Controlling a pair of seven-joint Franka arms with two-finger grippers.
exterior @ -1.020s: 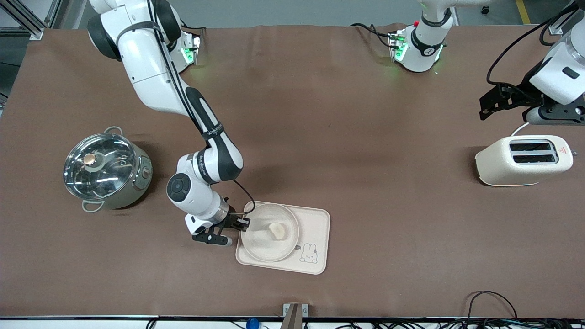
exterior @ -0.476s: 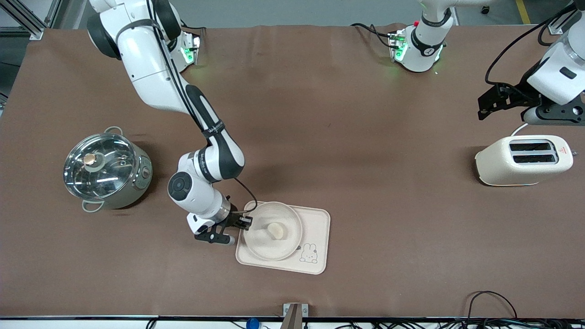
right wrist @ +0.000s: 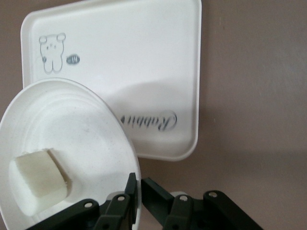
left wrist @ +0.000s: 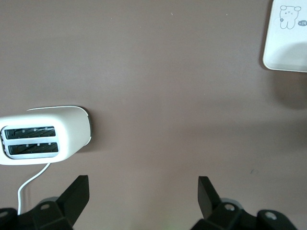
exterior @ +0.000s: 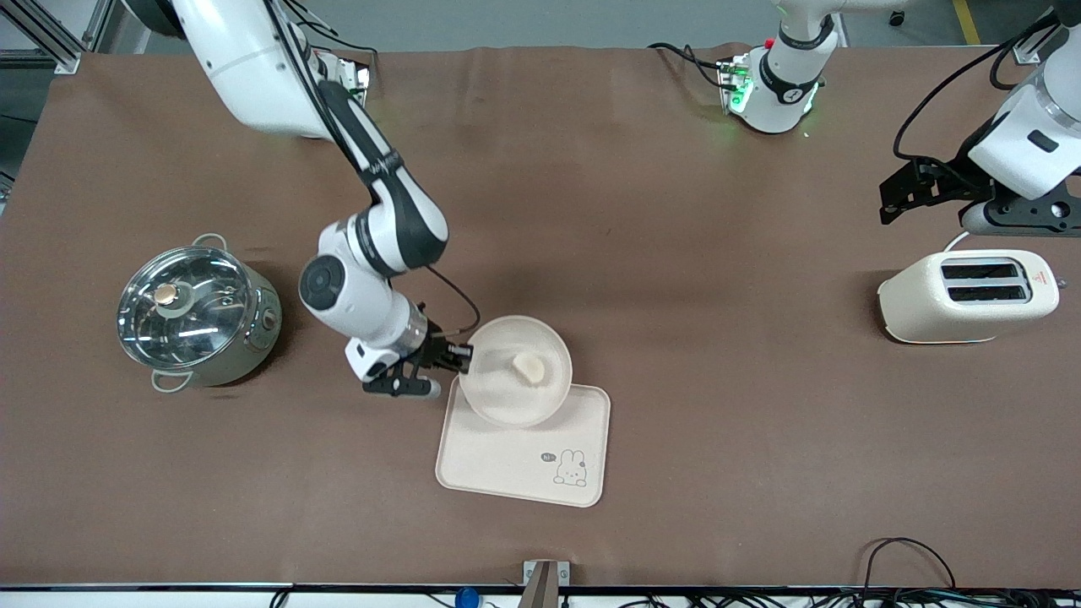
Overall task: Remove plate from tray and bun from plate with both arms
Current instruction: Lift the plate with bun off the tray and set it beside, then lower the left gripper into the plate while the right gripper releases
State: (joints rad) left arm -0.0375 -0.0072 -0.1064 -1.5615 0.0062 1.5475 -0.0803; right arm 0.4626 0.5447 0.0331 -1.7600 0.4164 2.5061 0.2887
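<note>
Right gripper (exterior: 460, 358) fingers pinching rim of round cream shallow plate (exterior: 515, 371), now lifted off cream rectangular rabbit-print tray (exterior: 524, 456), hanging over its edge; small pale bun (exterior: 532, 367) rides on plate; left gripper (left wrist: 144, 201) fingers spread, waiting above white toaster (exterior: 967, 295); set-down next

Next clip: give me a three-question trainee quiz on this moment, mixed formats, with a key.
1. True or false: the plate lies flat on the tray.
2. The right gripper has its fingers: A open over the pot; B shut on the plate's rim; C shut on the bun.
3. Fill in: the open left gripper waits above the table near the ____.

Key: 1 false, it is lifted over the tray's edge; 2 B; 3 toaster.
</note>
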